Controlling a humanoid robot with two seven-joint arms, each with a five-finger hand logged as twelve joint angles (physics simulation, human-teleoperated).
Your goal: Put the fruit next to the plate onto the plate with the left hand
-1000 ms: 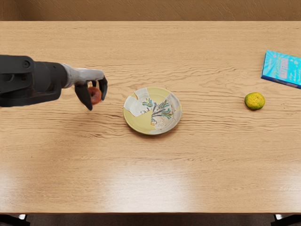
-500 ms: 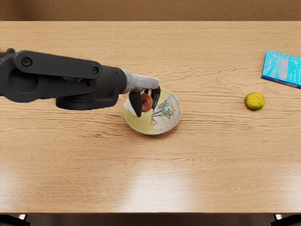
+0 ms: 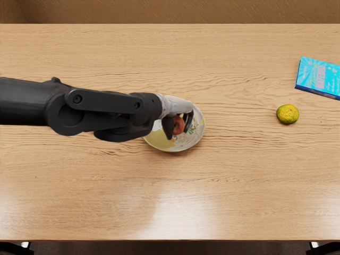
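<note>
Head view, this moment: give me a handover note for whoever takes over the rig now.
Left hand: shut on the red fruit, over the plate.
Right hand: not in view.
Done: fruit grasped and held over the plate; whether it touches the plate cannot be told.
Left: lower, release, pull the hand clear.
Yellow-green fruit and blue book lie apart at the right.

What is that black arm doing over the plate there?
A robot's left hand, reaching in from the left, grips a small red fruit and holds it over the yellow patterned plate in the middle of the wooden table. Its fingers are closed around the fruit, so it has not been let go; whether it touches the plate I cannot tell. A yellow-green fruit and a blue book lie far to the right.
</note>
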